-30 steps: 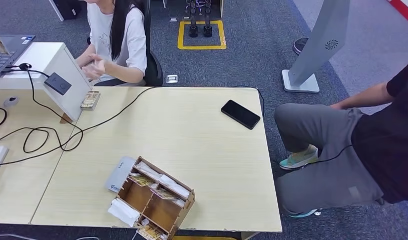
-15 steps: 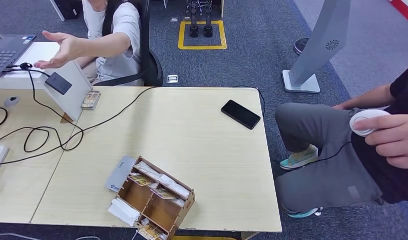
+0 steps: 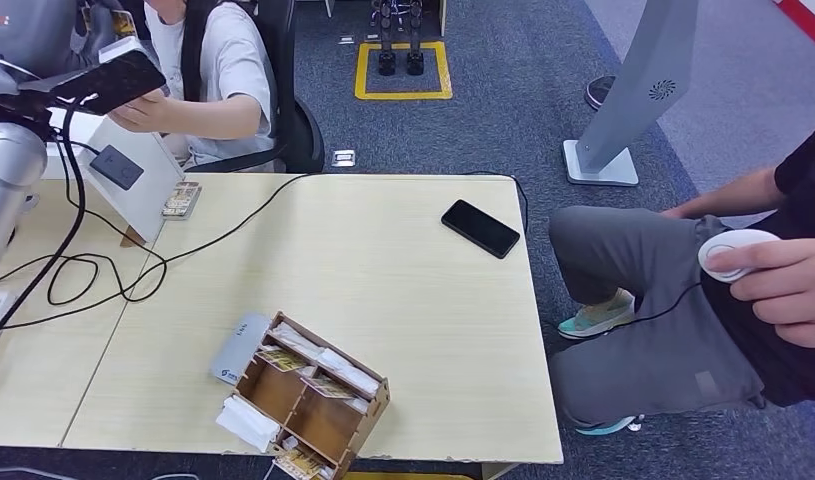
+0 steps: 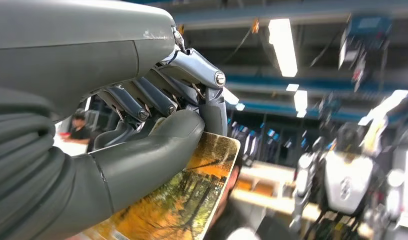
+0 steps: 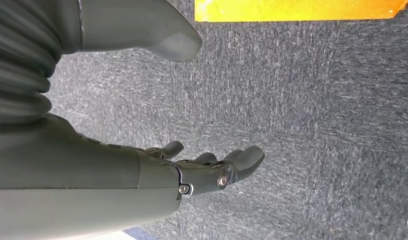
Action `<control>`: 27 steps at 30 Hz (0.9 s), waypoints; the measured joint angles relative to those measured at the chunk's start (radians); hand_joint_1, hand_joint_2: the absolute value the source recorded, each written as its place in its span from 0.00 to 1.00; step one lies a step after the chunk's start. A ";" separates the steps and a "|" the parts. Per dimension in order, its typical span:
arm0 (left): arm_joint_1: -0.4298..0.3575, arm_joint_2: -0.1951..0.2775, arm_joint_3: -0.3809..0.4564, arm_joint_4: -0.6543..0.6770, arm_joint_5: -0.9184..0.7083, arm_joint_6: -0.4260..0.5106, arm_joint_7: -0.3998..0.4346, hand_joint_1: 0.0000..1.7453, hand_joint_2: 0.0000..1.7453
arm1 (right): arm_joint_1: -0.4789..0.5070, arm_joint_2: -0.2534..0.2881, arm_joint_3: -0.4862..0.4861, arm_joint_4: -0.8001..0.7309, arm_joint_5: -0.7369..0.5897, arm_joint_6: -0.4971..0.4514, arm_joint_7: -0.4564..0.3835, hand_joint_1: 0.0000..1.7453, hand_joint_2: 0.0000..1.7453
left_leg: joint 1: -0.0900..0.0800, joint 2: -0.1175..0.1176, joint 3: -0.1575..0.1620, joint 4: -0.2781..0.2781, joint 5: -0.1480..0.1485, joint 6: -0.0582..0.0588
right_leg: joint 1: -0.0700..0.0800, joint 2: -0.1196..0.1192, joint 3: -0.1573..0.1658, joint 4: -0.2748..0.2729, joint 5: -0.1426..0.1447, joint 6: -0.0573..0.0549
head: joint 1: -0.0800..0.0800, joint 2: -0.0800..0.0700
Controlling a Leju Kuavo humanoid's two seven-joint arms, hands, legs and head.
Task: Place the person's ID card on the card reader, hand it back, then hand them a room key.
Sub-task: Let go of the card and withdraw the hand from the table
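Observation:
My left hand is raised at the far left, close to the seated person in a white shirt. Thumb and fingers pinch a card printed with an autumn forest picture. The person's hand reaches up just below my left hand. A flat grey card reader lies on the table beside a wooden box holding several cards. My right hand hangs over grey carpet, fingers apart, holding nothing.
A black phone lies near the table's far right edge. Black cables loop across the left side, by a white stand with a black device. A second person sits at the right, holding a white round controller.
My left arm has risen into the head view at the far left. The seated person's outstretched arm has drawn in under my hand. The person on the right brought a white controller into view.

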 joint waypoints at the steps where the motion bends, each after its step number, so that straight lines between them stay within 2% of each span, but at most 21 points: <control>1: 0.000 -0.007 -0.006 0.020 -0.002 0.002 -0.001 0.94 1.00 | 0.001 0.000 0.002 0.001 0.000 0.000 0.000 0.00 1.00 | 0.000 0.000 0.000 0.000 0.000 0.000 | 0.000 0.000 -0.001 0.000 0.000 0.000 | 0.000 0.000; 7: 0.000 -0.032 -0.025 0.086 -0.003 -0.001 -0.002 1.00 1.00 | 0.004 0.000 0.008 0.003 0.000 -0.001 0.000 0.00 1.00 | 0.000 0.002 -0.002 0.000 0.000 0.000 | 0.000 0.001 -0.002 0.000 0.000 0.000 | 0.000 0.000; 11: 0.000 -0.043 -0.028 0.108 0.000 -0.010 -0.002 1.00 1.00 | 0.004 0.000 0.009 0.003 -0.001 -0.001 -0.002 0.00 1.00 | 0.000 0.002 -0.002 0.000 0.000 0.000 | 0.000 0.001 -0.003 0.000 0.000 0.000 | 0.000 0.000; 23: -0.002 -0.067 -0.033 0.156 -0.003 -0.021 -0.002 0.89 1.00 | 0.003 0.001 0.010 0.003 -0.002 -0.001 -0.002 0.00 1.00 | 0.000 0.002 -0.003 0.000 0.000 0.000 | 0.000 0.001 -0.003 0.000 0.000 0.000 | 0.000 0.000; 24: -0.003 -0.068 -0.033 0.158 -0.003 -0.021 -0.002 0.77 1.00 | 0.003 0.001 0.010 0.003 -0.002 -0.001 -0.002 0.00 1.00 | 0.000 0.002 -0.003 0.000 0.000 0.000 | 0.000 0.001 -0.003 0.000 0.000 0.000 | 0.000 0.000; 27: -0.002 -0.071 -0.034 0.164 -0.003 -0.020 -0.003 0.10 1.00 | 0.003 0.001 0.010 0.003 -0.002 -0.001 -0.001 0.00 1.00 | 0.000 0.002 -0.003 0.000 0.000 0.000 | 0.000 0.001 -0.003 0.000 0.000 0.000 | 0.000 0.000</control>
